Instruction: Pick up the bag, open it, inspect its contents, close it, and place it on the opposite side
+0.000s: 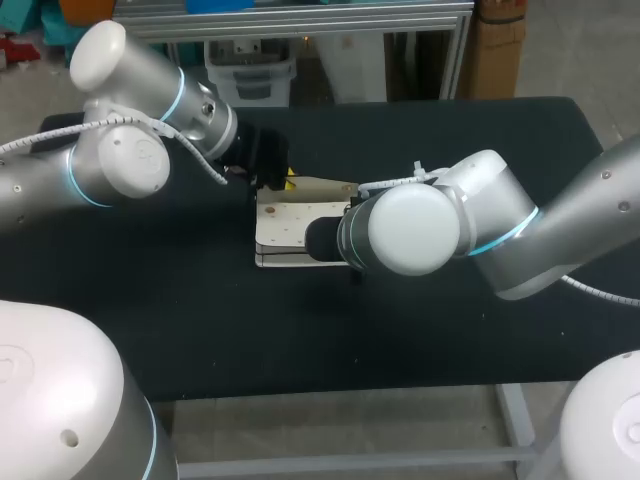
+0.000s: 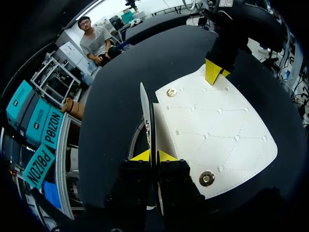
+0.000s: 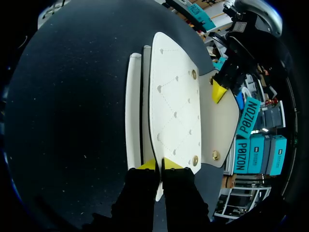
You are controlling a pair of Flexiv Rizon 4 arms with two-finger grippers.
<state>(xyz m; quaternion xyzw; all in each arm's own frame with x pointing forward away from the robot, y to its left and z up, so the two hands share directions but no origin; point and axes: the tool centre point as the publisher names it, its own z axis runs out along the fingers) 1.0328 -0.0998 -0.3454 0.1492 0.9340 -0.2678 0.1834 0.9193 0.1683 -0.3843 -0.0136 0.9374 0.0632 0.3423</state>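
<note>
The black table (image 1: 450, 330) holds a white bag (image 1: 295, 225) near its middle, and its flap looks open. The left gripper (image 2: 153, 155) pinches one thin bag edge. The right gripper (image 3: 159, 164) pinches the other end.

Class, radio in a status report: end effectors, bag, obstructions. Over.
Left end effector shut on bag edge. Right end effector shut on opposite edge. Flap unsnapped.

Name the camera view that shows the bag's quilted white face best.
Left wrist view: the bag's quilted face spreads wide beside the left tool, stitching and snaps clear. Right wrist view shows it narrower, at a slant. In head view the right arm hides part of it.
</note>
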